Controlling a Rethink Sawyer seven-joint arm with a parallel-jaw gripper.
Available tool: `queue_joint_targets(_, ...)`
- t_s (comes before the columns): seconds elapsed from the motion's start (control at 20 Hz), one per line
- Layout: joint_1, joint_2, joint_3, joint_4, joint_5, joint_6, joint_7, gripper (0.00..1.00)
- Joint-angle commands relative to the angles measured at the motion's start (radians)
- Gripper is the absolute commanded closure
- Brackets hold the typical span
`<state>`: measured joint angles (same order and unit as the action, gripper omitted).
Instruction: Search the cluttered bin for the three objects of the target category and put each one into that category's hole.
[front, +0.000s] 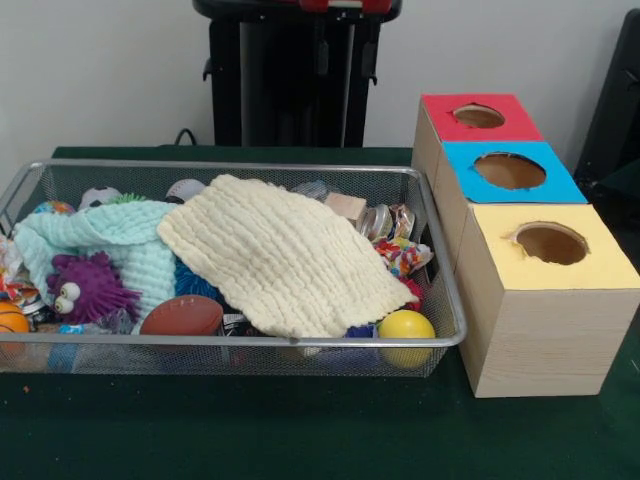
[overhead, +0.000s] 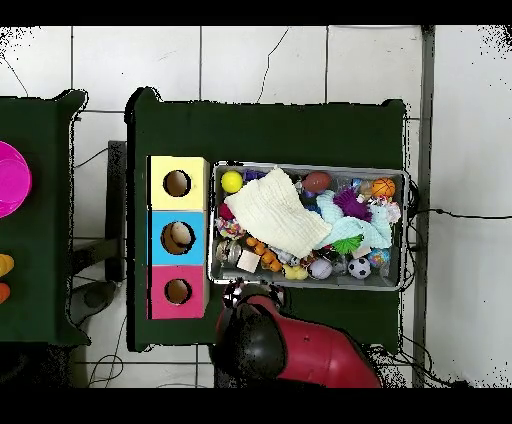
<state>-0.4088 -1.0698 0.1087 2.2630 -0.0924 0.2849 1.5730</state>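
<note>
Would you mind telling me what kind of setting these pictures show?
Probably a robotics lab test station: a green-covered table holds a toy-filled wire bin beside three boxes with coloured, holed tops, with a robot arm alongside.

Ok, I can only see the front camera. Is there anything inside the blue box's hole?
Observer: Yes. From overhead, a pale round thing shows inside the blue box.
Operator: And the yellow one?
Observer: The hole in the yellow box looks dark from overhead; nothing shows inside.
Operator: Where's the robot arm?
Observer: The red arm is outside the bin, next to its rim on the robot's side.
</note>
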Motion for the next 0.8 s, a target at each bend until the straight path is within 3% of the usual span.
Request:
queue_joint_targets(0.05,-0.111,0.134,0.160,0.013,-0.147,-0.028,-0.083,0.00)
queue_joint_targets(0.8,-0.095,0.232,0.162,-0.055,-0.262,-0.028,0.025,0.00)
